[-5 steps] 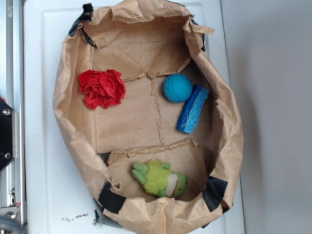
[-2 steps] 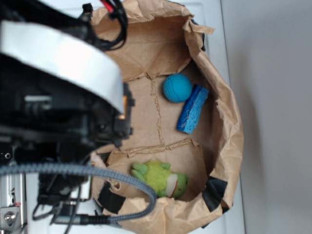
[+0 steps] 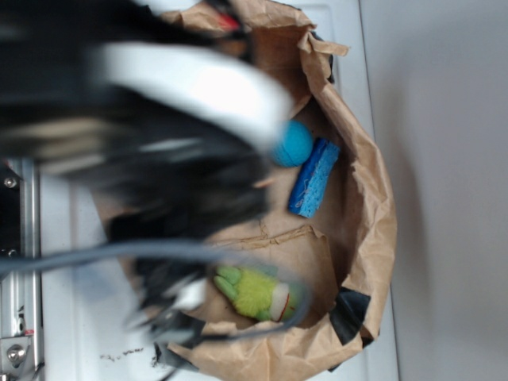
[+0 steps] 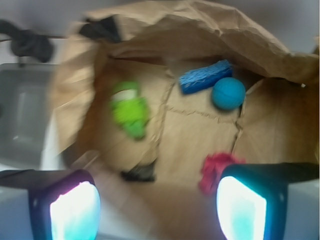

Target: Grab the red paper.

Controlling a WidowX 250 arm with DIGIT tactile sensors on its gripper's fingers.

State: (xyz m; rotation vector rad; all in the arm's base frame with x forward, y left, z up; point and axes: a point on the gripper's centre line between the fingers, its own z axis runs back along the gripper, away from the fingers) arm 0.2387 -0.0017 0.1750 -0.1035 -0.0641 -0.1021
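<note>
In the wrist view the red paper (image 4: pixel 214 170) lies crumpled on the floor of the brown paper bag (image 4: pixel 200 130), partly behind my right fingertip (image 4: pixel 242 210). My gripper (image 4: pixel 157 210) hangs above the bag, open, with nothing between its fingers. The red paper sits just inside the right finger, not gripped. In the exterior view the blurred arm (image 3: pixel 175 135) covers the bag's left half and hides the red paper.
A blue ball (image 3: pixel 295 143) and a blue sponge (image 3: pixel 313 178) lie at the bag's right side. A green plush toy (image 3: pixel 258 292) lies near its lower end. The bag's crumpled walls (image 3: pixel 373 206) rise around everything. The bag rests on a white surface (image 3: pixel 71 317).
The arm swung in from the left over the bag. It now covers the red paper and part of the blue ball in the exterior view.
</note>
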